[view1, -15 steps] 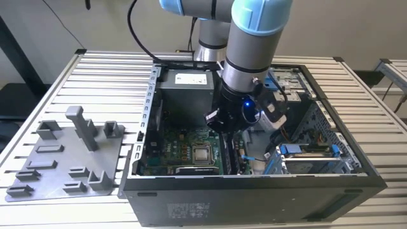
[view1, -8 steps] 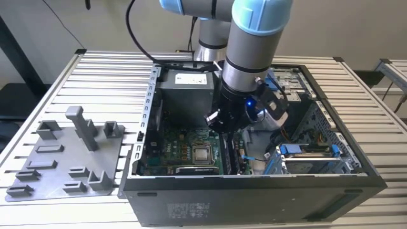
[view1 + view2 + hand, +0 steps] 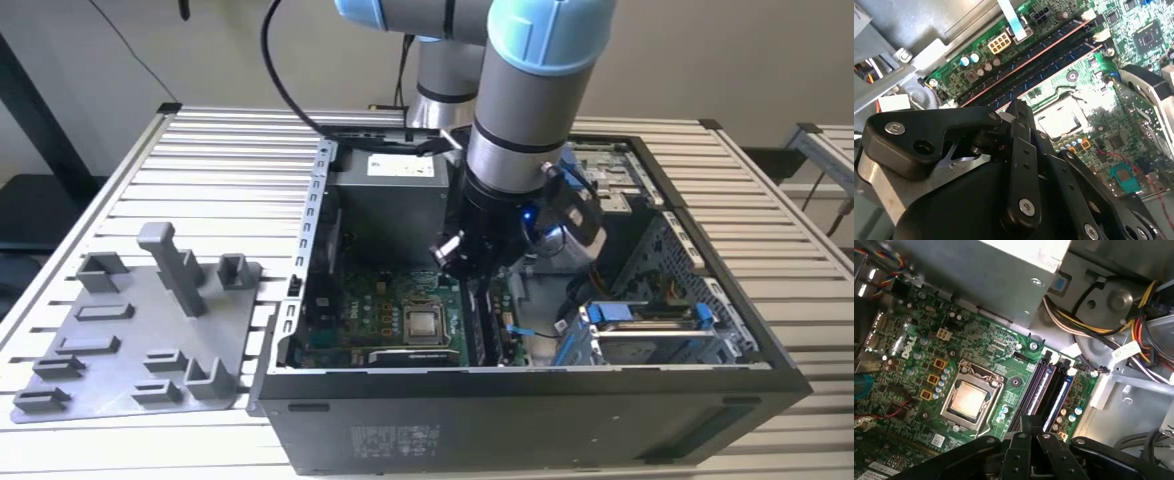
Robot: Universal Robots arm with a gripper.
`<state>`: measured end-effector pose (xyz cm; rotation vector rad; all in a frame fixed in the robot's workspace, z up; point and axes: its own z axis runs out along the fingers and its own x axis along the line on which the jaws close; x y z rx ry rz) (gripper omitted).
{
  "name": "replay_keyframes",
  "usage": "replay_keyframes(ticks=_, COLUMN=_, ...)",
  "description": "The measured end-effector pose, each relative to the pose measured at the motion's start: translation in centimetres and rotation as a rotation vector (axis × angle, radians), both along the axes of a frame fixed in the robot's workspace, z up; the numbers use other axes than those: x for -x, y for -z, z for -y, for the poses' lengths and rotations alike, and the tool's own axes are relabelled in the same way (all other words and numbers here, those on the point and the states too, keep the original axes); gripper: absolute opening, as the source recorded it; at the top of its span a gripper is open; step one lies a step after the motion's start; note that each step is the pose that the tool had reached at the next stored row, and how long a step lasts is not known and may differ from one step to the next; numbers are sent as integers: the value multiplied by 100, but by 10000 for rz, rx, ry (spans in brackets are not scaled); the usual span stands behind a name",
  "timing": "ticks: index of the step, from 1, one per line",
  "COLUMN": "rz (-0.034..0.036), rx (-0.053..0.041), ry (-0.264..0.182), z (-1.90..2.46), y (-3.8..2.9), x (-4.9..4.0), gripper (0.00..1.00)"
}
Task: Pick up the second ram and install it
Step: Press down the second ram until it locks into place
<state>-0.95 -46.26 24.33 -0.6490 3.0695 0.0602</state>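
Note:
My gripper (image 3: 457, 262) hangs inside the open computer case, just above the memory slots (image 3: 483, 325) of the green motherboard. Its black fingers are shut together in both wrist views (image 3: 1016, 106) (image 3: 1029, 424), and nothing long sticks out from between them. Straight below the tips, a long thin ram stick (image 3: 1029, 62) (image 3: 1045, 387) stands on edge in one slot, its top edge catching the light. A blue slot (image 3: 1061, 390) runs alongside it. I cannot tell whether this stick is the second ram, nor whether the fingertips touch it.
The CPU socket (image 3: 424, 322) (image 3: 970, 401) lies beside the slots. The grey power supply (image 3: 387, 200) and its cable bundle (image 3: 1089, 325) stand close behind the gripper. The drive cage with blue clips (image 3: 641, 312) is to the exterior view's right. A grey fixture plate (image 3: 147, 340) with a tall post (image 3: 171, 265) lies outside the case.

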Motion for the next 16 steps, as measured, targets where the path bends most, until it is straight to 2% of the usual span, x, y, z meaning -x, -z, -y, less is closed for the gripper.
replay_keyframes(ticks=11, rz=2, rx=-168, ry=-1622, z=-1, y=1, x=0, gripper=11)
replay_keyframes(ticks=16, rz=-3, rx=-183, ry=-2286, z=0, y=0, x=1, gripper=11)
